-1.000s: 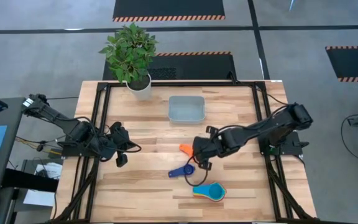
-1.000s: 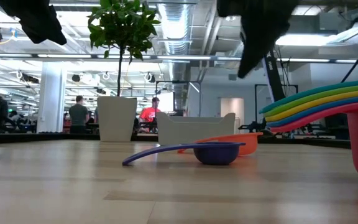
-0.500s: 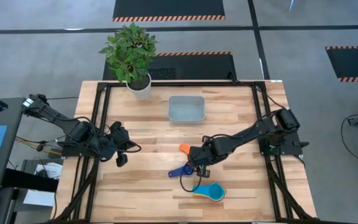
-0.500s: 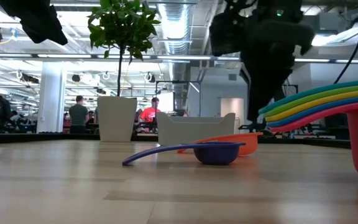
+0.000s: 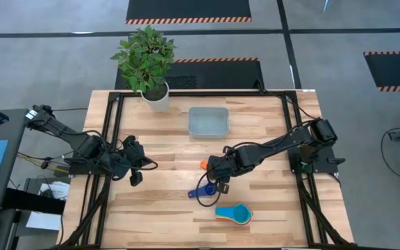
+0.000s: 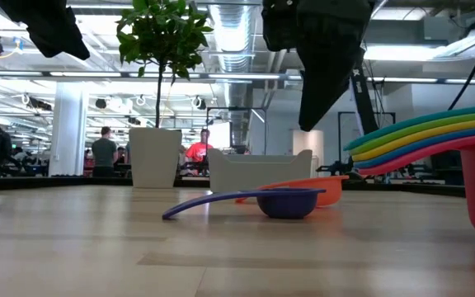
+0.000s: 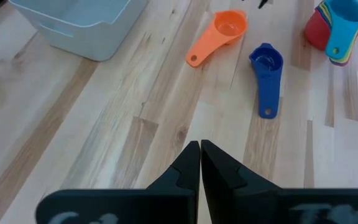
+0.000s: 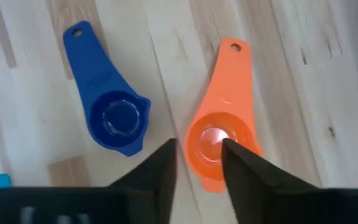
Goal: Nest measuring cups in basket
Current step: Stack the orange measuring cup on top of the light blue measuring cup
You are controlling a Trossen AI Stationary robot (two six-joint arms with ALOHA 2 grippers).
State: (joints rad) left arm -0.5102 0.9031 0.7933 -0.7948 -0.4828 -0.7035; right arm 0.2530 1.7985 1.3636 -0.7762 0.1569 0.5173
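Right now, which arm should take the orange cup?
Right. The right gripper hangs open directly above the orange cup, bowl between its fingers. The left gripper is shut, parked over bare wood near the table's left edge, well away.

One camera looks straight down on the counter (image 5: 165, 201); one sits level at its surface; both wrist cameras share the orange cup (image 8: 221, 146).

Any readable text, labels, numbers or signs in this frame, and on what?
None can be read.
Measuring cups, including the orange cup and dark blue cup: no markings legible.
Basket: plain.
White plant pot: plain.
Floor hazard stripes: pattern only, no words.
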